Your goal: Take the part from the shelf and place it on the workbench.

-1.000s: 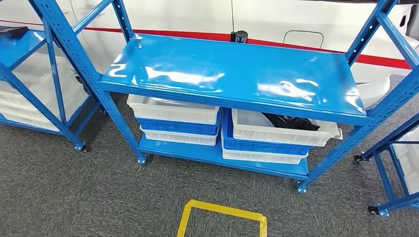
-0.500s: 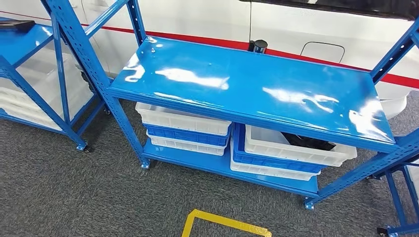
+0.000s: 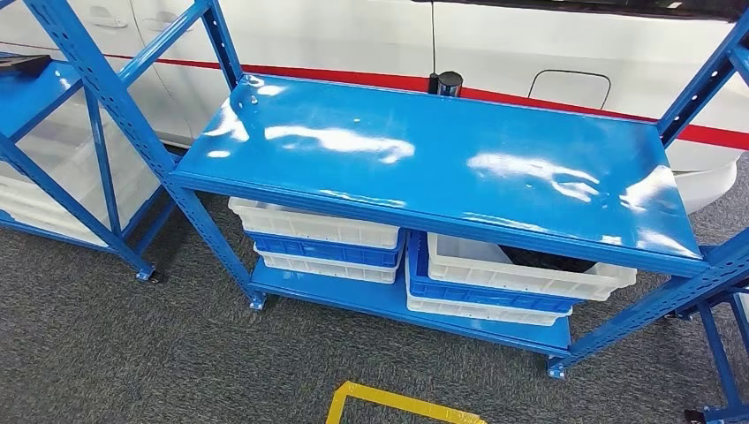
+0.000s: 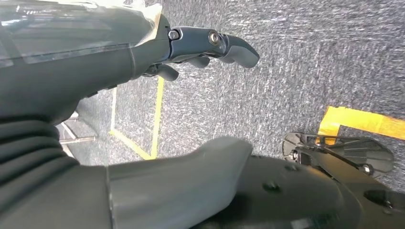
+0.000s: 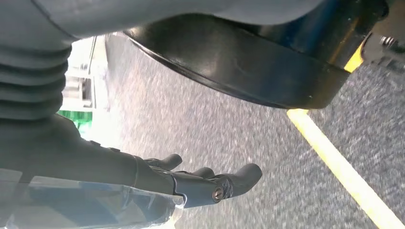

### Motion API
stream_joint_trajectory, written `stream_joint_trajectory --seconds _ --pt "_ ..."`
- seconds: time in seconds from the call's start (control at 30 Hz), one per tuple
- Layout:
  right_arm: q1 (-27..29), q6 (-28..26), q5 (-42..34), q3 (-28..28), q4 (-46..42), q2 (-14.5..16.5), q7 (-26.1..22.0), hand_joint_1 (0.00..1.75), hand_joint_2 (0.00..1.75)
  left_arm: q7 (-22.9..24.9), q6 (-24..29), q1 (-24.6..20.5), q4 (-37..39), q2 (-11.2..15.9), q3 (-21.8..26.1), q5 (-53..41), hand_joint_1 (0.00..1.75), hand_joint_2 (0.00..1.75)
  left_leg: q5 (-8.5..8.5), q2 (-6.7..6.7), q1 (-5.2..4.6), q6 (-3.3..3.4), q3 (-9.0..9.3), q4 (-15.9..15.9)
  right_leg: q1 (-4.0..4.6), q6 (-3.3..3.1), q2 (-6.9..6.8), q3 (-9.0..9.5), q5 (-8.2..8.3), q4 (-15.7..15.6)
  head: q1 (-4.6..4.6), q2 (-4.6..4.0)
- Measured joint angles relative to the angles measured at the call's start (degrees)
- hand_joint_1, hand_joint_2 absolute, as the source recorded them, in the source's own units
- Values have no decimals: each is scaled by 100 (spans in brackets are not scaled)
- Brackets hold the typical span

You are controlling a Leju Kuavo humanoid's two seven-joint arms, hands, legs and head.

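Whole head view has shifted over the last second: the blue rack (image 3: 442, 168) sits larger and lower in frame and the yellow floor marking (image 3: 397, 408) has slid toward the bottom edge. That is the camera moving, not the things; I judge the robot is closing on the rack. Rack's glossy top board bare but for glare. Below it, stacked white and blue bins; the upper white bin (image 3: 530, 278) on the right holds a dark part (image 3: 548, 259), now half hidden under the board's front lip. Probably the part wanted, too covered to be sure. Another dark item (image 3: 22, 64) lies on the neighbouring rack at far left. Left hand (image 4: 157, 52) hangs over grey carpet, fingers apart and straight, holding nothing. Right hand (image 5: 191, 183) the same, fingers loosely spread above the carpet, nothing in them. So the part lies in its bin on the lower shelf, both hands free, and the approach looks unfinished
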Motion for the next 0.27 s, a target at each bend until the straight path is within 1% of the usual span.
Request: stream_joint_trajectory --seconds 0.07,0.13,0.2,0.27 --pt "75 20 -347 19 -26 -28 -109 0 0 -13 -112 48 -46 64 -12 57 0 87 1 0 1 -27 3 -12 1 -4 -1 1 -3 0 -1 0" --pt "156 33 -718 71 -61 -66 -234 0 0 -40 -232 102 -97 125 -29 112 0 0 3 1 2 -73 6 -24 2 -6 -2 0 -4 1 -1 0" --pt "233 41 -1078 145 -101 -106 -357 0 0 -72 -350 155 -155 180 -44 168 0 0 5 2 2 -97 9 -29 1 -7 -2 2 -4 1 1 0" --pt "285 43 -1356 207 -133 -134 -449 0 0 -96 -434 196 -205 224 -60 211 0 0 5 2 2 -100 10 -30 1 -7 -3 3 -5 1 2 0"
